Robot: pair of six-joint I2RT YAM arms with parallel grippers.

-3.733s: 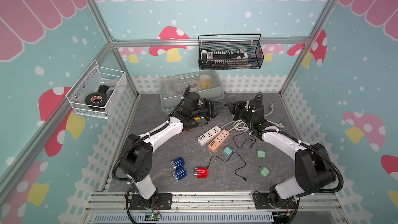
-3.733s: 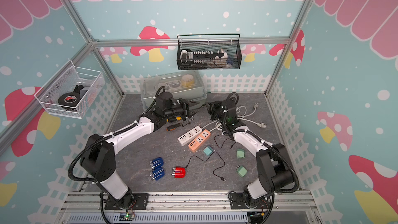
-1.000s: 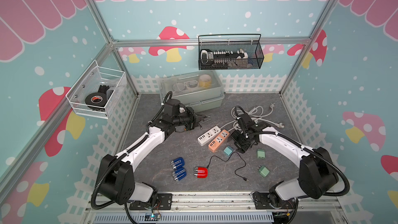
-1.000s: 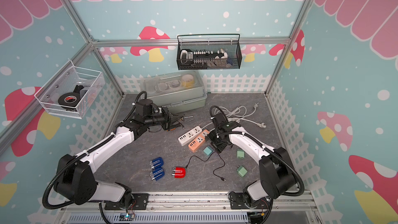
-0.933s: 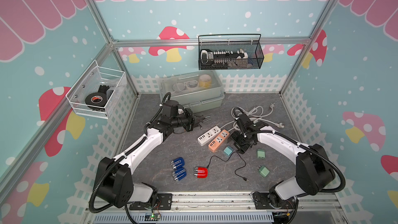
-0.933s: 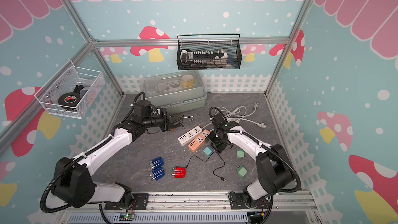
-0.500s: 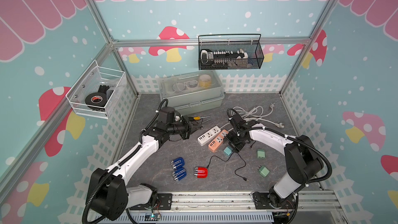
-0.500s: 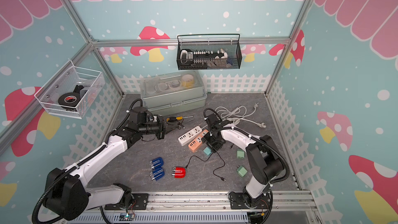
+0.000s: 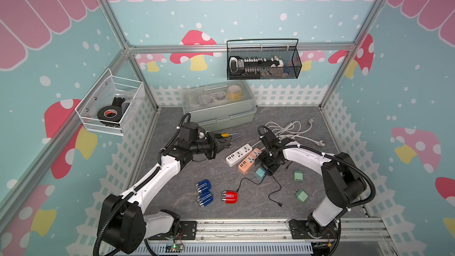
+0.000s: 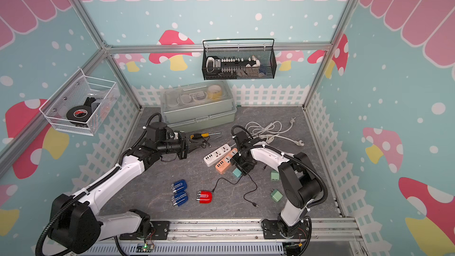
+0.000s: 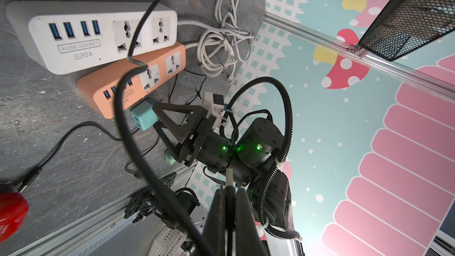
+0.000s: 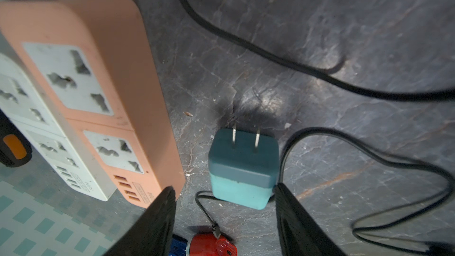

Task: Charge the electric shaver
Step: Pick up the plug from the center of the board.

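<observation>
The red electric shaver (image 9: 229, 196) lies on its side on the grey bench (image 9: 172, 193), toward the front rail, just beside two blue shavers (image 9: 204, 192) on its left. A black charging cord (image 9: 247, 179) has one plug at the shaver's end. From there it snakes back toward the power strips, and its other plug (image 9: 280, 204) lies loose on the bench.

The right end effector (image 12: 224, 187) is down at the bench with its jaws apart. A teal plug adapter (image 12: 242, 166) lies between its fingers (image 12: 157, 217), prongs pointing away from the wrist. One finger is at the adapter's corner and the other stands clear of it, so nothing is clamped. The adapter is just beside the USB end of the orange power strip (image 9: 250, 160), and the white power strip (image 9: 238, 155) lies against the orange one's far side. From this end effector the red shaver is nearer the front rail and to the left, apart from it, with the cord running between them.

The left end effector (image 9: 227, 144) hovers left of the white strip with its jaws together, near a yellow-and-black screwdriver (image 9: 225, 134) and well apart from the shaver. A black cord crosses its wrist view, and I cannot tell whether it is held. Two green adapters (image 9: 298, 176) lie on the right side of the bench.
</observation>
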